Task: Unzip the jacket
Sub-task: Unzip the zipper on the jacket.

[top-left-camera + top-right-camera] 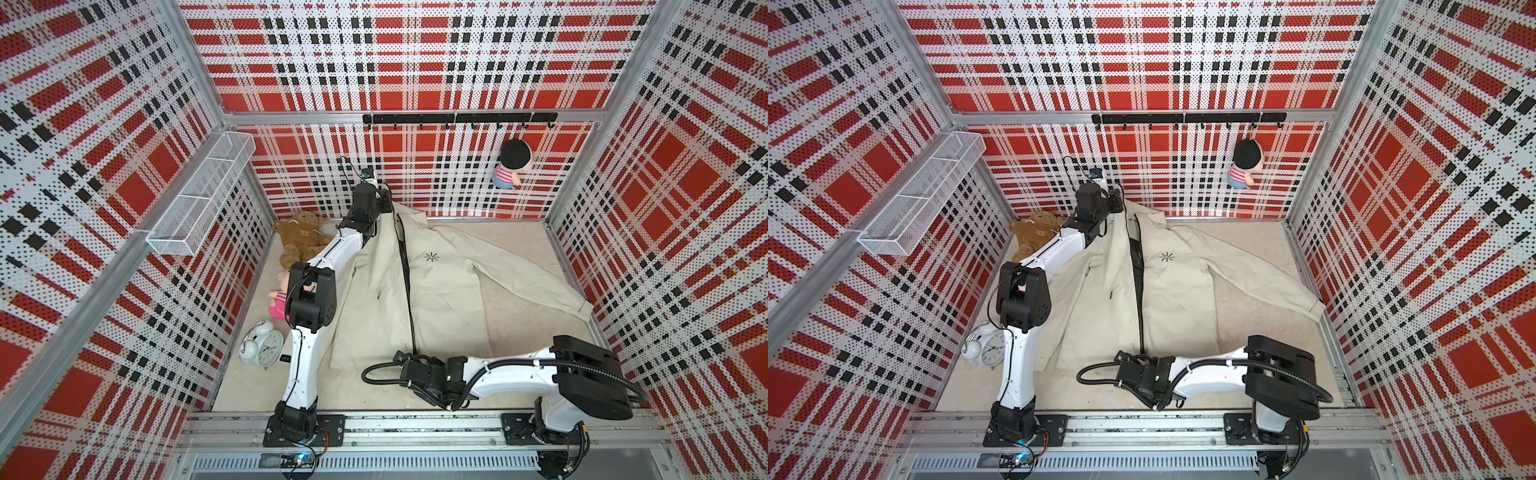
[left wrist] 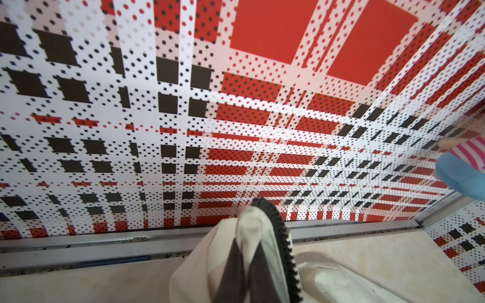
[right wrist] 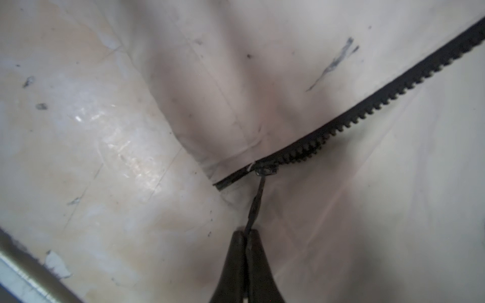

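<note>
Cream jacket [image 1: 449, 291] spread out, black zip [image 1: 405, 270] parted nearly to hem, L gripper [image 2: 246, 251] clamped on collar [image 2: 252, 228], R gripper [image 3: 246, 233] pinching zip pull [image 3: 256, 204], teddy [image 1: 299, 239] & clock [image 1: 262, 345] alongside.

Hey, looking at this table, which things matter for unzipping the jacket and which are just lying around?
Part of the job:
jacket
black zipper
zipper pull
left end effector, shut on the jacket
right end effector, shut on the zipper pull

Just lying about:
teddy bear
pink doll
alarm clock
hanging doll
wire basket
</note>
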`<act>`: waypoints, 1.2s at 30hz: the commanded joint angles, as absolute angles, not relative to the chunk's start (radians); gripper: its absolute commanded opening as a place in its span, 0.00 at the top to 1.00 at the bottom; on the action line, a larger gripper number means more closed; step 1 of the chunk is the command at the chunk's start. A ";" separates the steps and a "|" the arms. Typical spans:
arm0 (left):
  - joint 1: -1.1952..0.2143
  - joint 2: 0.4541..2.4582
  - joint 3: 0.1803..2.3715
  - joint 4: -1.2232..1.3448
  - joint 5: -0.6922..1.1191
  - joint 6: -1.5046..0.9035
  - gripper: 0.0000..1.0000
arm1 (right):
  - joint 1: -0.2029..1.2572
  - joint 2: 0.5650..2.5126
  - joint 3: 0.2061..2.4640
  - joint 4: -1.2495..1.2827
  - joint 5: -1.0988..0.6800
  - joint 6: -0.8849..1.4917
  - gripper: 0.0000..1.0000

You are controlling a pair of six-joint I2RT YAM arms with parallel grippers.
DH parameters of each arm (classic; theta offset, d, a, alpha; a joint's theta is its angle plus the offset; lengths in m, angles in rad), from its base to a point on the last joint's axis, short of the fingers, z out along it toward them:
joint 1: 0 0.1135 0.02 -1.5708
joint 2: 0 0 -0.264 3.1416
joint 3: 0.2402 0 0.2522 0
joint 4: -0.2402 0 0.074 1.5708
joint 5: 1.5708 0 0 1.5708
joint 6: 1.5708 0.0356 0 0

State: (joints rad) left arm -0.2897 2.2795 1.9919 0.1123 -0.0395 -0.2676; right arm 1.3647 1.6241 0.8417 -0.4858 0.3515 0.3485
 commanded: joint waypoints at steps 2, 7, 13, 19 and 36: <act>-0.288 2.295 2.027 0.174 -0.119 -0.237 1.00 | 1.404 1.592 0.826 -0.567 0.312 0.435 1.00; -0.289 2.304 2.012 0.189 -0.134 -0.222 1.00 | 1.450 1.578 0.799 -0.580 0.289 0.490 1.00; -0.291 2.318 2.012 0.199 -0.144 -0.212 1.00 | 1.477 1.574 0.773 -0.591 0.292 0.546 1.00; -0.288 2.266 1.939 0.247 -0.108 -0.203 0.83 | 1.472 1.566 0.801 -0.635 0.405 0.614 0.82; -0.318 1.525 1.185 0.293 -0.099 -0.130 0.02 | 0.891 1.182 0.809 -0.490 0.226 0.766 0.28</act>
